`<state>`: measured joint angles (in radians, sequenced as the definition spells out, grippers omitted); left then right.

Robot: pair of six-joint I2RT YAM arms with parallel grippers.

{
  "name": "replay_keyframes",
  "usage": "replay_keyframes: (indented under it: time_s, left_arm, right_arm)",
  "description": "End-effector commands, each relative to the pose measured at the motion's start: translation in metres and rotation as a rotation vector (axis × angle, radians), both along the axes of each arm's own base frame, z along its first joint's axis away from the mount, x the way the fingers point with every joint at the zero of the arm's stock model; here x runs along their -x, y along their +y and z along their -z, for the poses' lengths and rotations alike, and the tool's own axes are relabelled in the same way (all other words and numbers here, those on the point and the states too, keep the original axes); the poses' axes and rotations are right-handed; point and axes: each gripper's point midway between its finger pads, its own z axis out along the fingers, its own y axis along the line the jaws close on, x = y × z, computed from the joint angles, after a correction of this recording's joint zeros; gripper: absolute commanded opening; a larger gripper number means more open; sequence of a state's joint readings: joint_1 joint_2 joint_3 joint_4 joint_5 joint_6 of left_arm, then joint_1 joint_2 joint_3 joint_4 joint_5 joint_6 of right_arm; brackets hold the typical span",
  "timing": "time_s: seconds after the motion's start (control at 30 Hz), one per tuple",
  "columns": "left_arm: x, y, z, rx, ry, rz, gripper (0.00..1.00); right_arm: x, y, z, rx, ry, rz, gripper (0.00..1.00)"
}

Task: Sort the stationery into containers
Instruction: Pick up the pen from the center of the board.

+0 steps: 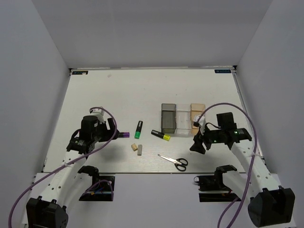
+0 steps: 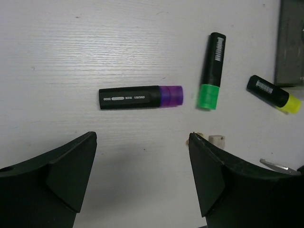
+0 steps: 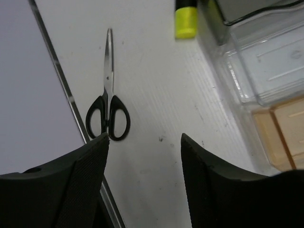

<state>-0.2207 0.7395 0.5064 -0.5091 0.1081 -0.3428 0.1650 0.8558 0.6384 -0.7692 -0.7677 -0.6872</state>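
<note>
Three black highlighters lie on the white table: a purple-ended one [image 1: 122, 135] [image 2: 140, 97], a green-ended one [image 1: 138, 128] [image 2: 211, 71] and a yellow-ended one [image 1: 161, 135] [image 2: 274, 93] [image 3: 185, 16]. A beige eraser and a grey one sit in front of them. Black-handled scissors [image 1: 174, 161] [image 3: 108, 102] lie near the front edge. The dark grey bin [image 1: 168, 118], clear bin [image 1: 182, 119] [image 3: 266, 61] and tan bin [image 1: 197, 116] [image 3: 280, 133] stand side by side. My left gripper [image 1: 110, 131] [image 2: 142, 142] hangs open just short of the purple highlighter. My right gripper [image 1: 198, 144] [image 3: 145, 140] is open over bare table between scissors and bins.
The table's metal front edge [image 3: 71, 102] runs right beside the scissors' handles. White walls enclose the table [image 1: 118, 90] on three sides. Purple cables loop from both arms.
</note>
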Motion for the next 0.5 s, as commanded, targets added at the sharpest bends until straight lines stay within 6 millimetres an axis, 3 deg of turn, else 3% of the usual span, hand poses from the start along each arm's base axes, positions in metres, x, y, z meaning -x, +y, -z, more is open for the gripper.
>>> replay_keyframes:
  time_s: [0.0, 0.2, 0.37, 0.47]
  left_arm:
    - [-0.004, 0.015, -0.007, -0.05, 0.004, -0.08, 0.89]
    - [-0.003, 0.014, -0.005, -0.057, 0.007, -0.069, 0.89]
    - [-0.003, 0.011, -0.003, -0.049, 0.019, -0.053, 0.89]
    - [-0.003, 0.01, -0.003, -0.046, 0.023, -0.046, 0.89]
  right_arm:
    - [0.014, -0.004, 0.024, 0.132, 0.016, -0.103, 0.63]
    - [0.029, -0.026, 0.082, 0.438, 0.005, -0.222, 0.65]
    - [0.035, -0.021, 0.099, 0.486, 0.032, -0.216, 0.64]
    - [0.024, -0.013, 0.1, 0.489, 0.02, -0.153, 0.62]
